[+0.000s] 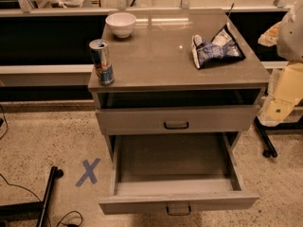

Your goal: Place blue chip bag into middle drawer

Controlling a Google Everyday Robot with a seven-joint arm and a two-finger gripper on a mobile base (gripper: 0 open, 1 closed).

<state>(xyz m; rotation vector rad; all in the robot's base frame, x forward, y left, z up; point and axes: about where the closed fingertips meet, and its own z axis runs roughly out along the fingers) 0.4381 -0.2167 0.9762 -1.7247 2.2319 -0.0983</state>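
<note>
Locating the task object is required first; where is it found? (Trainee)

The small crumpled blue-and-white foil chip bag (215, 48) is found lying on the flat grey-beige cabinet top (161, 65), toward the right side. It is well apart from the tall silver-blue drink can (102, 62) at the front left corner and from the round white bowl (120, 23) at the rear left. It has not yet been picked up. (Instructor)

Why is the lowest drawer presented as it is? (Trainee)

The wide grey-beige middle drawer (173, 162) is pulled out far enough that its box is exposed from above, so a release from overhead is permitted. The matching handled drawer front (176, 119) directly above stands nearly shut, so the opening is not overhung. (Instructor)

Where is the gripper? (Trainee)

The pale beige gripper (285, 96) is seen at the right edge of view, beside the cabinet's right side and above the level of the top, apart from the bag. Whether it is spread or closed cannot be told. A reach over the right edge is judged to be needed next; the can need not be crossed. (Instructor)
</note>
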